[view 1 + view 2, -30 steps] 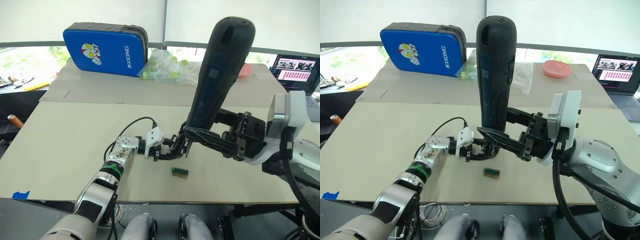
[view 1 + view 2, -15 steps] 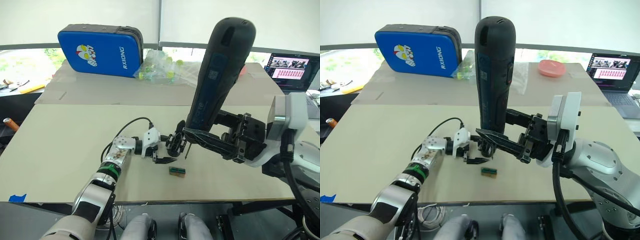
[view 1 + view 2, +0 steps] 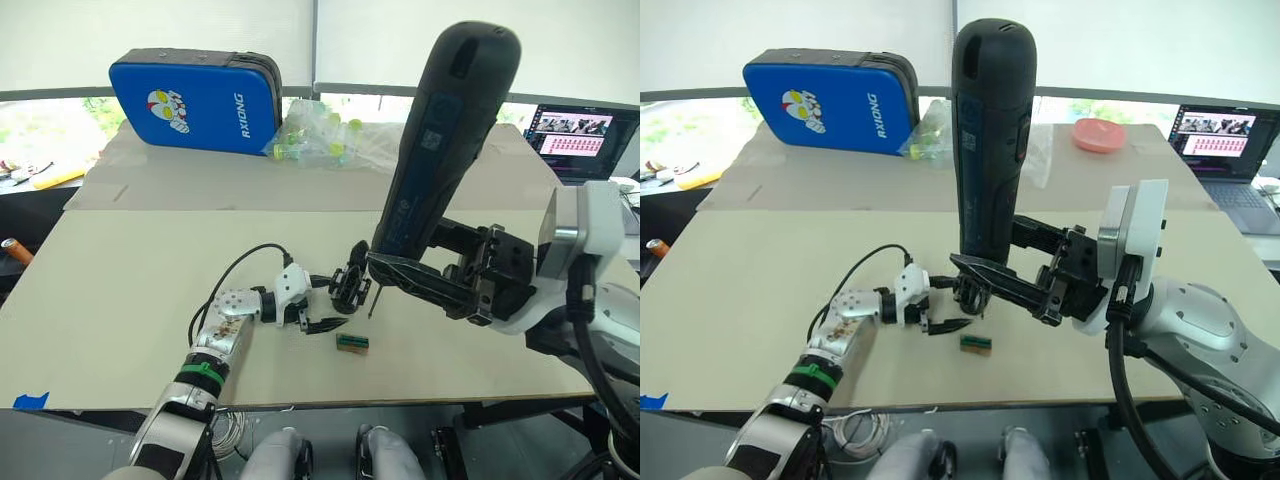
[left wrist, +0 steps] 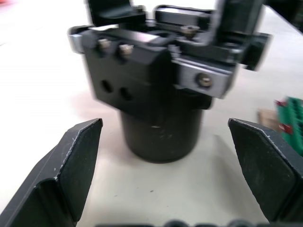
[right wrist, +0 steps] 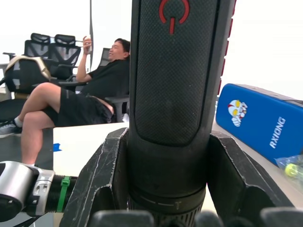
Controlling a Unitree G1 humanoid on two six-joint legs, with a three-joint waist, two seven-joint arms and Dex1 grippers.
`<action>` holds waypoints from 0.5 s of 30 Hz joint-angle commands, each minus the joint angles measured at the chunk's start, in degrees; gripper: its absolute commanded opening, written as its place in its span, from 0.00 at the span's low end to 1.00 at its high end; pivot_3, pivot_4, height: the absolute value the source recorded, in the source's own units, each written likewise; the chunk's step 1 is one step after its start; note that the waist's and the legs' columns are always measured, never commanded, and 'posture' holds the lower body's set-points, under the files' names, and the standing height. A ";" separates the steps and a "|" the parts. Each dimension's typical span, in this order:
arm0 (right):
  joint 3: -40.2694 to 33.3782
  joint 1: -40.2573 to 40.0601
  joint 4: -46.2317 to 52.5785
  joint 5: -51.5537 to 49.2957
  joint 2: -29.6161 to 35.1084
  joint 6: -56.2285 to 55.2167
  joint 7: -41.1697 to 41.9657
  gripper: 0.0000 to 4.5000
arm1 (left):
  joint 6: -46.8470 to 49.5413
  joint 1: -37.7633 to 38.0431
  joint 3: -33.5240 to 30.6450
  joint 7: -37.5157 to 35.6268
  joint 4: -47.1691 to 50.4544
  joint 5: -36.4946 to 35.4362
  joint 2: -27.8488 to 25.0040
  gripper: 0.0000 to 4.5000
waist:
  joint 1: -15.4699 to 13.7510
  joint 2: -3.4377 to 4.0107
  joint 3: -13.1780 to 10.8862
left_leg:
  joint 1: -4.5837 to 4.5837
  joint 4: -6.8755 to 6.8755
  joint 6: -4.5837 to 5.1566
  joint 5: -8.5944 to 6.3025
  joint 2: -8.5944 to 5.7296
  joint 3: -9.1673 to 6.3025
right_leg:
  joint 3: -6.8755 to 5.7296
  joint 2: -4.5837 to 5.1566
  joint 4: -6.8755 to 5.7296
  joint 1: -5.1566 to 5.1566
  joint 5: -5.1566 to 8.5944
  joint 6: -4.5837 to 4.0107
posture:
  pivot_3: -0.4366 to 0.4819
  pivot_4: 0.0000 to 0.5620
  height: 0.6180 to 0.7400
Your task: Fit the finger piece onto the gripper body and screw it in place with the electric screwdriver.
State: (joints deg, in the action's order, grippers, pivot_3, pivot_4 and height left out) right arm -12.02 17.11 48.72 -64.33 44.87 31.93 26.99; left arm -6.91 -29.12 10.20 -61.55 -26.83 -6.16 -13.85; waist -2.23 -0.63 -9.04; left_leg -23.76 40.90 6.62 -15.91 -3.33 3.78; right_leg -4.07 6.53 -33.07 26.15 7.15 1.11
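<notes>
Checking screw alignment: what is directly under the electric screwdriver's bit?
The electric screwdriver has its bit hanging just beside the gripper body, above bare table. Any screw hole is hidden.

Pale beige counter (image 3: 120, 290) up front, second one (image 3: 200, 180) butted behind it with a seam between. Bright windows with white roller blinds (image 3: 150, 40) along the back. Black office chairs (image 5: 45, 45), with a person (image 5: 90, 90) sitting back in one.

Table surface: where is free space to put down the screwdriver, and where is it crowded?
Free: the wide tan table stretch on the robot's left, between the left claw and the blue case. Crowded: around the gripper body, where the electric screwdriver in the right claw and the green block stand close.
</notes>
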 commanded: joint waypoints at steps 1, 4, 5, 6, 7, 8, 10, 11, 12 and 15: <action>-1.24 1.21 1.60 -1.49 0.35 -0.92 -0.61 0.42 | 4.04 2.56 2.38 2.45 5.79 0.28 1.57 1.00 | -0.20 0.00 0.00 | 0.00 0.00 -0.01 0.01 0.00 0.00 | 0.00 0.00 0.00 0.00 0.00 0.00 | 0.48 0.27 1.00; -0.85 1.49 1.54 -1.59 0.18 -0.88 -0.78 0.42 | 6.31 3.40 3.33 4.94 8.30 0.75 2.94 1.00 | -0.42 0.00 0.00 | -0.01 0.00 -0.04 0.02 -0.02 0.00 | 0.00 0.01 0.02 0.00 0.01 0.01 | 0.48 0.27 1.00; -0.73 1.55 1.50 -1.50 0.14 -0.90 -0.78 0.42 | 6.70 3.37 3.70 5.49 8.72 0.98 3.16 1.00 | -0.47 0.00 0.00 | -0.01 0.00 -0.04 0.02 -0.03 0.00 | 0.00 0.01 0.02 -0.01 0.01 0.01 | 0.48 0.27 1.00; -0.65 1.63 1.44 -1.46 0.11 -0.91 -0.76 0.42 | 6.64 3.25 4.07 6.15 8.88 1.47 3.22 1.00 | -0.50 0.00 0.00 | -0.01 0.00 -0.04 0.02 -0.04 0.00 | 0.00 0.02 0.02 -0.01 0.01 0.01 | 0.48 0.27 1.00; -0.60 1.72 1.37 -1.42 0.09 -0.92 -0.77 0.42 | 6.75 3.11 4.29 6.50 8.95 1.65 3.28 1.00 | -0.50 0.00 0.00 | -0.02 0.00 -0.03 0.01 -0.04 0.00 | 0.00 0.02 0.02 -0.01 0.01 0.01 | 0.48 0.27 1.00; -0.54 1.82 1.29 -1.35 0.06 -0.94 -0.75 0.42 | 6.98 2.94 4.43 6.91 8.88 1.68 3.39 1.00 | -0.49 0.00 0.00 | -0.02 0.00 -0.02 0.01 -0.04 0.00 | 0.01 0.02 0.02 -0.01 0.01 0.01 | 0.48 0.27 1.00; -0.38 1.99 1.19 -1.19 0.01 -0.95 -0.72 0.42 | 7.10 2.45 4.44 8.29 8.30 2.10 3.56 1.00 | -0.49 0.00 0.00 | -0.01 0.00 0.04 -0.02 -0.04 0.00 | 0.01 0.01 0.02 -0.01 0.01 0.02 | 0.48 0.27 1.00; -0.34 2.03 1.22 -1.15 0.00 -0.94 -0.76 0.42 | 7.03 2.26 4.44 8.85 8.02 2.37 3.59 1.00 | -0.49 0.00 0.00 | -0.01 0.00 0.05 -0.03 -0.04 0.00 | 0.00 0.01 0.02 -0.01 0.01 0.01 | 0.48 0.27 1.00; -0.32 2.07 1.23 -1.11 0.00 -0.93 -0.80 0.42 | 6.88 2.08 4.43 9.32 7.74 2.56 3.63 1.00 | -0.49 0.00 0.00 | -0.02 0.00 0.04 -0.02 -0.04 0.00 | 0.00 0.01 0.02 -0.01 0.01 0.01 | 0.48 0.27 1.00; -0.42 2.05 1.40 -1.11 0.10 -0.88 -1.00 0.42 | 7.23 1.82 4.40 10.54 7.16 2.98 3.44 1.00 | -0.49 0.00 0.00 | -0.01 0.01 0.04 -0.02 -0.04 0.00 | 0.00 0.01 0.01 -0.01 0.01 0.01 | 0.48 0.27 1.00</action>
State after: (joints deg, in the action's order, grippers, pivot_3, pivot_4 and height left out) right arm -11.41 17.73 48.75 -64.34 44.86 31.93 26.80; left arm 0.07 -26.61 13.98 -52.05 -19.62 -4.02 -10.68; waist -2.72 -0.63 -9.04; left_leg -23.77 40.92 6.66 -15.93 -3.36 3.78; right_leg -4.07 6.54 -33.07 26.14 7.16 1.12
